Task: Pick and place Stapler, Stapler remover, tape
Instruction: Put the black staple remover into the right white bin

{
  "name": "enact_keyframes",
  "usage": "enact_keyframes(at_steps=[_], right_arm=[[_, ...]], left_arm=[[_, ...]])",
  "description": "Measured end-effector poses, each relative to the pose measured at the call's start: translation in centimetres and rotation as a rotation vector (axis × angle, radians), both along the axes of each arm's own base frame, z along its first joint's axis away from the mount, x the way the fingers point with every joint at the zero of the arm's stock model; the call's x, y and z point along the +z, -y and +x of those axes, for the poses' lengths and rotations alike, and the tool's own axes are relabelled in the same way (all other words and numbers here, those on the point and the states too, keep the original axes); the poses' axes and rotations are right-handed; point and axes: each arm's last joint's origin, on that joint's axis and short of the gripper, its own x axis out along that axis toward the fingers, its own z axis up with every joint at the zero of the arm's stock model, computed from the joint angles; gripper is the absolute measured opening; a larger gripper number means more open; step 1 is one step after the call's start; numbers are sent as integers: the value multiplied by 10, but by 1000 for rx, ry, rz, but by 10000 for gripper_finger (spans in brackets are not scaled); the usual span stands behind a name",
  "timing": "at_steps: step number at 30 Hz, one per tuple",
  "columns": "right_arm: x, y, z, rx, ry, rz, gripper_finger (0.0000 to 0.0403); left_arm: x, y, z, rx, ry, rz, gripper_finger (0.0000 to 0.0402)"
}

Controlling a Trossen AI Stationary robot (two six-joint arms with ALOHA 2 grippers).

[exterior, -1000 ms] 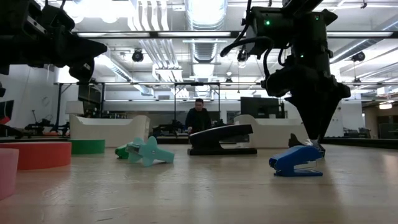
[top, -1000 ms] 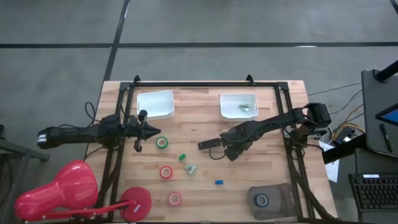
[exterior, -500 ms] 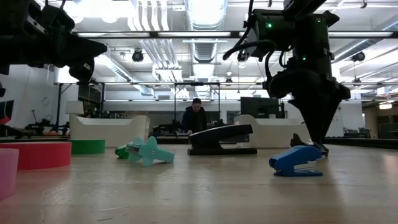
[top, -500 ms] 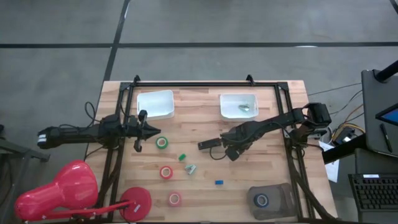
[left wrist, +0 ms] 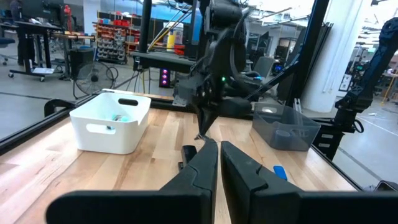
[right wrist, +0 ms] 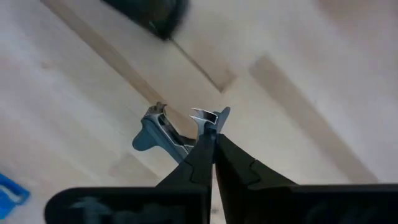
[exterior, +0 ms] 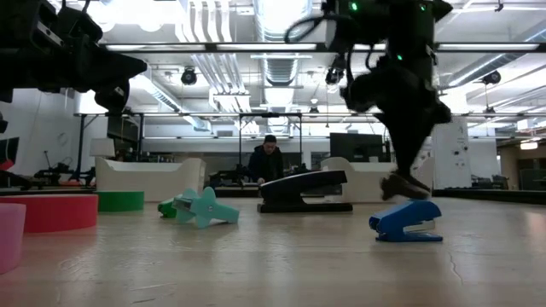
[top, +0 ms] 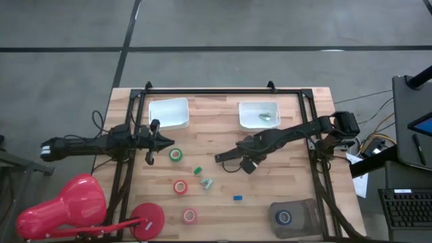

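Right tool (top: 247, 166) hovers just beside stapler (top: 228, 156).

Black stapler (top: 225, 156) lies flat mid-tabletop, long and bar-shaped, closed; low view shows it resting on its base (exterior: 304, 191). Green tape roll (top: 175, 154) lies flat left of it, red roll (top: 180, 187) below that, pink roll (top: 190, 216) near the front edge. Small green staple remover (top: 198, 171) and a grey one (top: 206, 183) lie between the rolls and the stapler; small blue stapler (top: 237, 198) lies alone further front.
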Motion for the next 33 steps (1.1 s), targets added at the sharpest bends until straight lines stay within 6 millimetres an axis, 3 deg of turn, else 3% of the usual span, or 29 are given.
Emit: enact_keyframes(at_steps=[9,14,26,33], right_arm=[[52,11,8,23,42,-275,8],[68,24,9,7,29,-445,8],[65,89,1,-115,-58,-495,8],[55,127,-13,-201,-115,-434,8]], left_arm=[[0,0,0,0,0,0,23],[0,0,0,0,0,0,23],[0,0,0,0,0,0,23],[0,0,0,0,0,0,23]])
